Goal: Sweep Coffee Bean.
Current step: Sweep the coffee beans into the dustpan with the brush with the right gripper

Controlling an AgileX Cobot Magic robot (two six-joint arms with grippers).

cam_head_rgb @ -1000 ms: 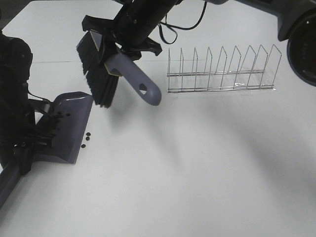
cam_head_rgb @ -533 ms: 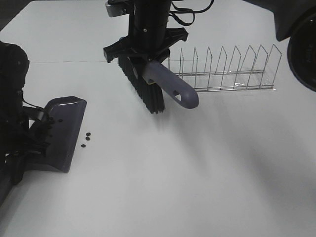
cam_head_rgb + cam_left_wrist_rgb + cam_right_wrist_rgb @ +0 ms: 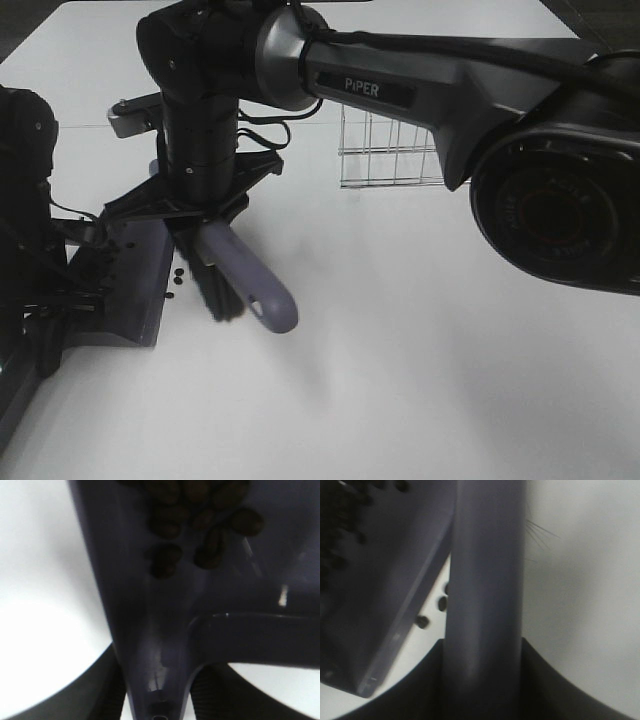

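The purple dustpan (image 3: 135,290) lies at the left, its handle (image 3: 155,655) clamped in my shut left gripper (image 3: 72,285). Several coffee beans (image 3: 200,525) sit inside the pan. Three loose coffee beans (image 3: 176,277) lie on the table just off the pan's lip, and they also show in the right wrist view as beans (image 3: 422,621) beside the dustpan (image 3: 375,580). My right gripper (image 3: 195,205) reaches across the middle, shut on the brush's lavender handle (image 3: 485,595). The black bristles (image 3: 215,292) stand right beside the loose beans, and the handle (image 3: 255,290) slopes toward the front.
A wire dish rack (image 3: 390,150) stands at the back, partly hidden behind the right arm. The left arm's black body (image 3: 25,200) fills the far left edge. White tabletop (image 3: 420,380) spreads to the right and front.
The right arm has swung the brush down and left, from near the wire rack to just beside the dustpan's lip. The dustpan and the three loose beans have hardly moved.
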